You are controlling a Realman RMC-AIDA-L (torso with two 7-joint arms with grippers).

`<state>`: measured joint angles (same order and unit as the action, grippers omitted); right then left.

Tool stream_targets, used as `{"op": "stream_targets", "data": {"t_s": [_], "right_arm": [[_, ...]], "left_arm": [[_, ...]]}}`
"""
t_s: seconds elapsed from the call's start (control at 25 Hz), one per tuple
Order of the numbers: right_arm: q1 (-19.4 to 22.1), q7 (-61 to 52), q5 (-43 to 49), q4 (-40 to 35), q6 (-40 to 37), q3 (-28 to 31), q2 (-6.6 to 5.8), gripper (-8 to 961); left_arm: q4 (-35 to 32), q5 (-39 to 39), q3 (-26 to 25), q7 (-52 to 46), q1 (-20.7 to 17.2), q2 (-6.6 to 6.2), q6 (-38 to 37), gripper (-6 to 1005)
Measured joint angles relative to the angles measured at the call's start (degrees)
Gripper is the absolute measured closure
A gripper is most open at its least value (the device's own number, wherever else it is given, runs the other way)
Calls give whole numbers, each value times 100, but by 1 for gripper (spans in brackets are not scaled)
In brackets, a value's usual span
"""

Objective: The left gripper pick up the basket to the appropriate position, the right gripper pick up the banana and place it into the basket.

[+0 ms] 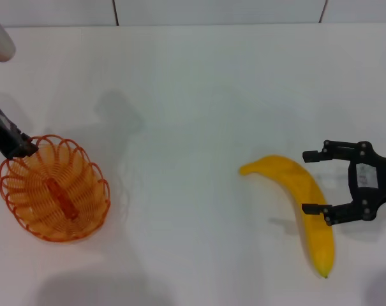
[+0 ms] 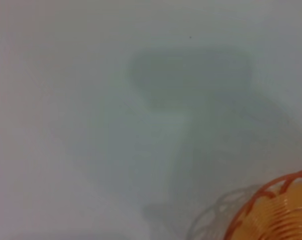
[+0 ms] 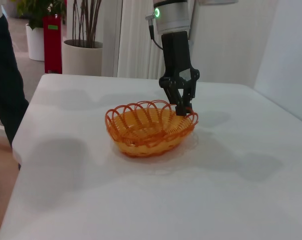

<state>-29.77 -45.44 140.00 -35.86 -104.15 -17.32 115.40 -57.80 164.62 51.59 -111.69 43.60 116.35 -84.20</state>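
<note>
My left gripper [image 3: 184, 107] has its jaws clenched on the basket [image 1: 54, 189] rim near the counter's left edge. Right gripper [image 1: 315, 182] gapes beside the banana [image 1: 301, 204], right side; next, close on it.

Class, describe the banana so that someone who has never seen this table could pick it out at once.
On the white table, look to the robot's right side, far from the orange wire basket. The banana lies flat there, beside the open right gripper. It is the only smooth, bright yellow, curved thing.
</note>
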Motion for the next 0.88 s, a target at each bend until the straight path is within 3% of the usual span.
{"op": "stream_targets", "data": {"t_s": [0.88], "right_arm": [[-22, -8, 28, 0, 0, 0, 13, 67]], "left_arm": [[128, 1, 309, -149, -17, -8, 103, 909]]}}
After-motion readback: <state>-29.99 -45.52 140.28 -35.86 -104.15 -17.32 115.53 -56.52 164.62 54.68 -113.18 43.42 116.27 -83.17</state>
